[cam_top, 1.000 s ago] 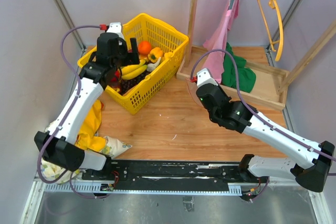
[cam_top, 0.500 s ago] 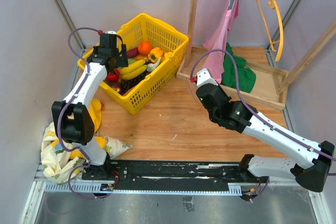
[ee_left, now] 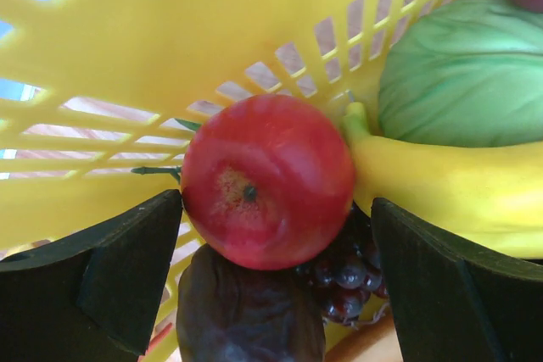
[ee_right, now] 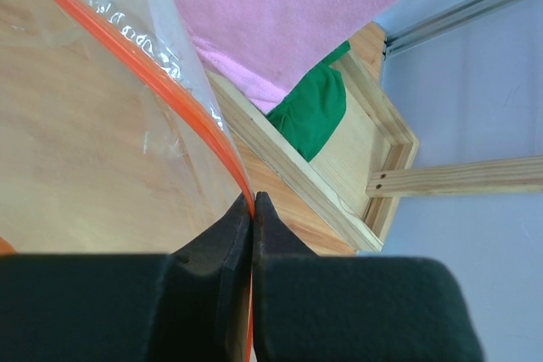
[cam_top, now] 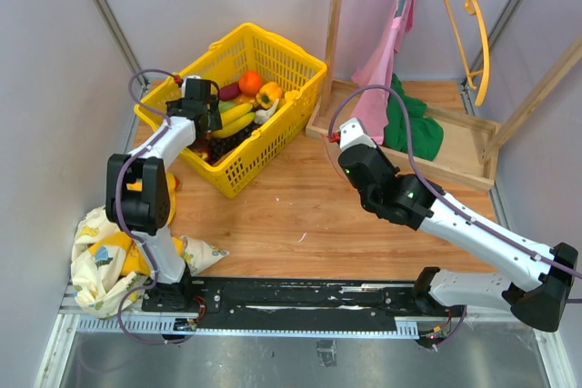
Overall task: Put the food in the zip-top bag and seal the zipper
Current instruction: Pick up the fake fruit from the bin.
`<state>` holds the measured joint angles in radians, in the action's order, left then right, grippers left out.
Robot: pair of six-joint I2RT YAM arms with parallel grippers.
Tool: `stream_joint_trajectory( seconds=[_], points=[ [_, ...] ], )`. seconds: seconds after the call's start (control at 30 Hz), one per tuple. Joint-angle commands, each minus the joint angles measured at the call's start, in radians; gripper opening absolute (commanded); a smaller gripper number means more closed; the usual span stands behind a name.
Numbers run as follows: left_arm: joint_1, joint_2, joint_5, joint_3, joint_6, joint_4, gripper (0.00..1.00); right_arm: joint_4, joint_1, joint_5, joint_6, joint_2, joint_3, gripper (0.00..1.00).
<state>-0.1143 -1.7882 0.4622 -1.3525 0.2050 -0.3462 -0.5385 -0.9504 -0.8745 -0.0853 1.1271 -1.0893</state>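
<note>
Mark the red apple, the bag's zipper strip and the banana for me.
Round red toy apple (ee_left: 267,180): left wrist view, middle of its skin.
Thin red zipper strip (ee_right: 153,74): right wrist view, midway along its curve.
Yellow toy banana (ee_left: 458,184): left wrist view, its broad side.

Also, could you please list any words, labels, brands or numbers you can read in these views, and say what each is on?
None can be read in any view.
The zip-top bag shows a pale patch near the top of the right wrist view, but no print is legible on it.
The yellow basket, red apple and patterned cloth show no writing.
</note>
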Motion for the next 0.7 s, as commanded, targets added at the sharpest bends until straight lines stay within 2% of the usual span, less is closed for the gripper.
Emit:
stream_joint_trajectory(
  seconds=[0.0,0.23,0.5,0.67],
  points=[
    [0.015,-0.020,0.054,0.047,0.057,0.137,0.96,0.026,-0.015,-0.022,-0.008,-0.004,-0.008,0.01],
    [0.027,-0.059,0.024,0.079,0.086,0.175,0.93,0.033,-0.015,-0.018,-0.008,0.000,-0.001,0.01],
    [0.028,0.000,-0.007,0.084,0.060,0.187,0.80,0.032,-0.015,-0.012,-0.005,-0.004,0.000,0.01],
    [0.026,0.093,-0.047,0.095,0.037,0.182,0.69,0.024,-0.014,-0.011,0.001,-0.009,-0.005,0.01]
  ],
)
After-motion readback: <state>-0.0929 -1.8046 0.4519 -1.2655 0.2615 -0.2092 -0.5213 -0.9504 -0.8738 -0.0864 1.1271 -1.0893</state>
